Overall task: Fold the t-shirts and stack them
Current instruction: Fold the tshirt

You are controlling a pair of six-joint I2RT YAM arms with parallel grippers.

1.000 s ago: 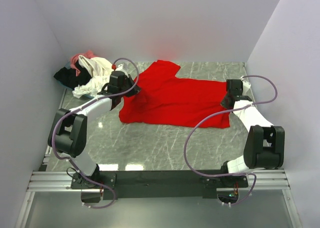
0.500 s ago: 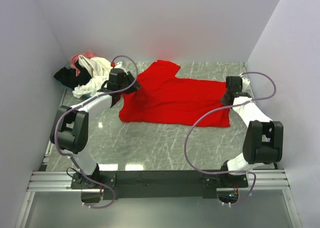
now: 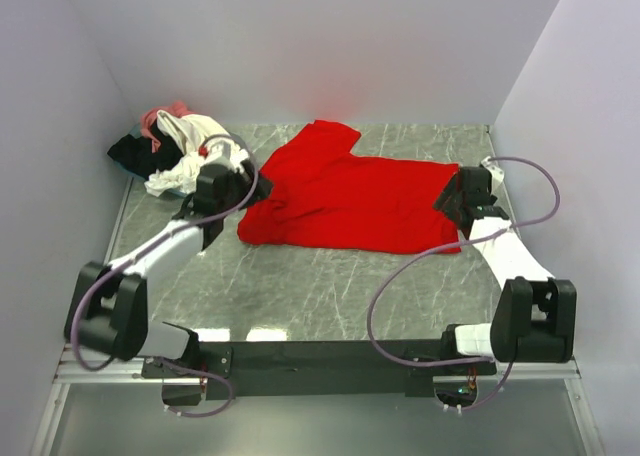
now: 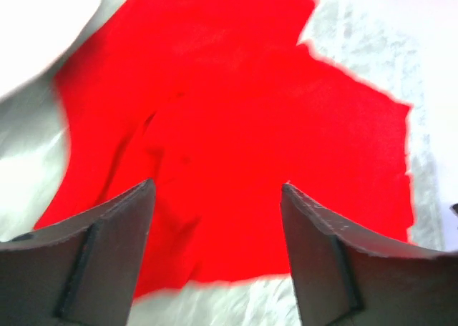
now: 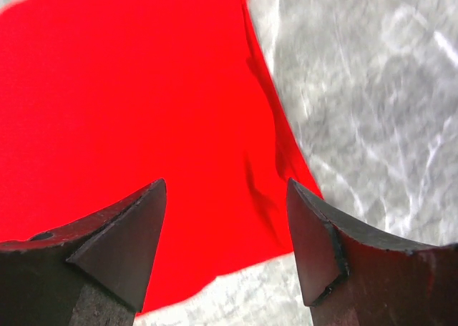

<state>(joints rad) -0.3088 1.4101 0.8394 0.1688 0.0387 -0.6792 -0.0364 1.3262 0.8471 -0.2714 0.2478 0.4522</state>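
Note:
A bright red t-shirt (image 3: 345,201) lies spread out on the marble table (image 3: 300,286), one sleeve pointing to the back wall. My left gripper (image 3: 243,188) hovers at the shirt's left edge, open, with nothing between its fingers. In the left wrist view the red t-shirt (image 4: 236,126) fills the space beyond the open left gripper (image 4: 217,189). At the shirt's right edge my right gripper (image 3: 450,198) is open and empty too. The right wrist view shows the open right gripper (image 5: 226,186) over a corner of the red t-shirt (image 5: 136,104). A heap of other t-shirts sits at the back left: cream-white (image 3: 192,146), black (image 3: 130,154) and pink (image 3: 166,113).
Pale walls close in the table at the back and on both sides. The heap of shirts lies right behind the left arm's wrist. A metal rail (image 3: 320,361) with both arm bases runs along the near edge. Bare marble shows between the red shirt and the rail.
Both grippers have gone from shut to open and let go of the red shirt's edges. Both arms have drawn back a little, and the left arm's elbow has swung down and to the left.

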